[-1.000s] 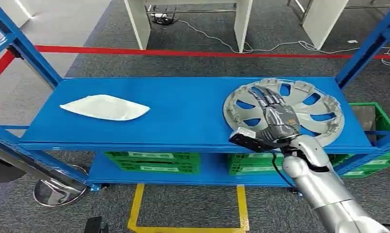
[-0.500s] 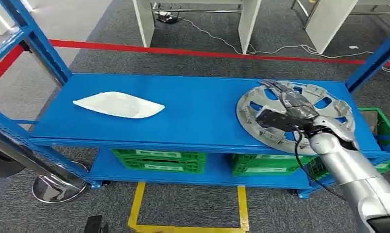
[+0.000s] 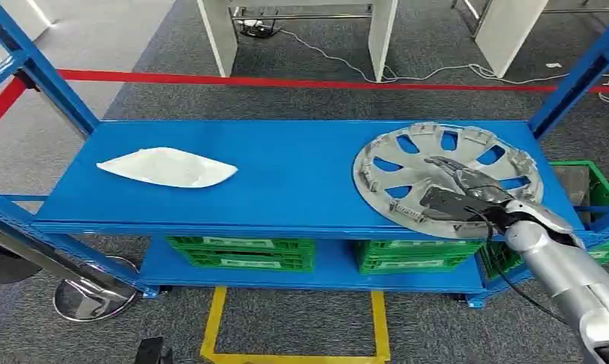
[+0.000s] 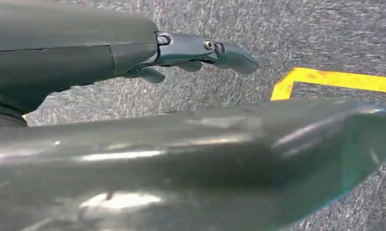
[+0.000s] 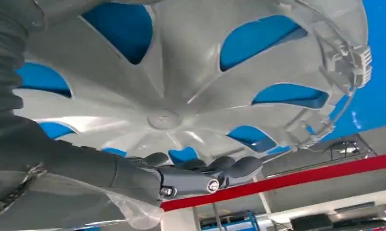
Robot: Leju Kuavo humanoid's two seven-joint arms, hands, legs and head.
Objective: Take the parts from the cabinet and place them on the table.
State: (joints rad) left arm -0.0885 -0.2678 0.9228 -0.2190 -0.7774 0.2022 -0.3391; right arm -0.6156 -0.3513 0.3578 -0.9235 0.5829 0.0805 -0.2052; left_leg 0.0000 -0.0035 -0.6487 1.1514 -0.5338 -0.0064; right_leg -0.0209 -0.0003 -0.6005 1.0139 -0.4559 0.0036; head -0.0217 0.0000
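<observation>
A silver wheel cover (image 3: pixel 407 163) lies flat at the right end of the blue shelf (image 3: pixel 301 182), its near rim at the shelf's front edge. My right hand (image 3: pixel 464 193) rests on its near right part, fingers stretched toward the hub. Up close, the spoked cover (image 5: pixel 164 118) lies just beyond the straight dark fingers (image 5: pixel 205 178), which clasp nothing. A flat white part (image 3: pixel 167 167) lies on the left of the shelf. My left hand (image 4: pixel 195 50) hangs over the grey floor with straight fingers, holding nothing.
Blue uprights (image 3: pixel 43 76) frame the shelf at both ends. Green crates (image 3: pixel 240 252) stand on the lower shelf, and another green crate (image 3: pixel 589 182) sits to the right. Red tape (image 3: pixel 286 81) and a yellow line (image 3: pixel 212 318) mark the carpet. White table legs (image 3: pixel 381 38) stand beyond.
My right hand has slid back from over the cover's hub to its near right part. The view swayed to one side and back. The white part has not moved.
</observation>
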